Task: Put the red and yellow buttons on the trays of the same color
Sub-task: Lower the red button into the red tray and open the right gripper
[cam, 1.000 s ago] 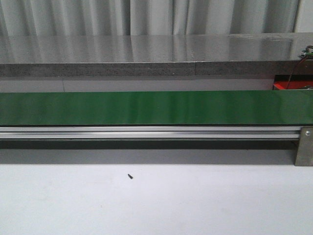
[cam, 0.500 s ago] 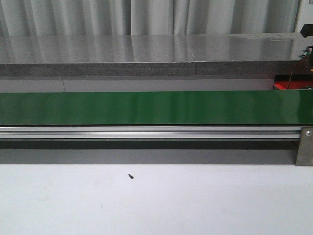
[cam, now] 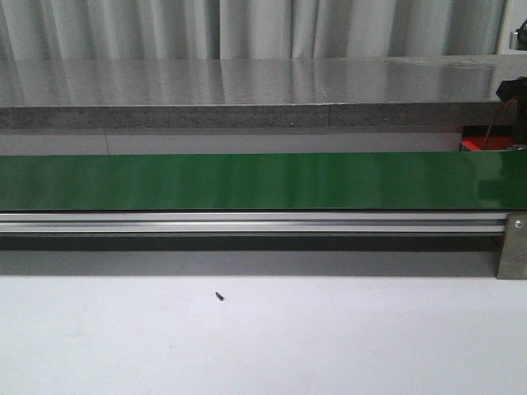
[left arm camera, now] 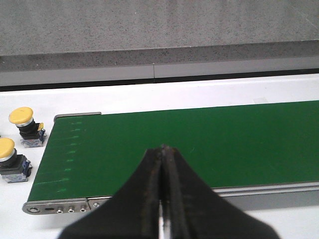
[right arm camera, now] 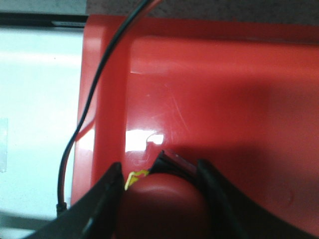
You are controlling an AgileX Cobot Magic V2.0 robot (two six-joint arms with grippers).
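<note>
Red button (right arm camera: 162, 204) sat clamped between the right gripper's (right arm camera: 160, 199) fingers, over the red tray (right arm camera: 224, 99), whose glossy floor lay just beyond the fingertips. A black cable (right arm camera: 94, 84) crossed the tray's rim. The left gripper (left arm camera: 163, 149) was fully closed and empty above the green belt (left arm camera: 199, 139); two yellow buttons (left arm camera: 22, 124) stood on the worktop (left arm camera: 149, 94) off the belt's end.

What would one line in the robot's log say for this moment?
right gripper: shut on red button, over red tray | left gripper: shut, empty, over green belt | two yellow buttons waiting beside belt
</note>
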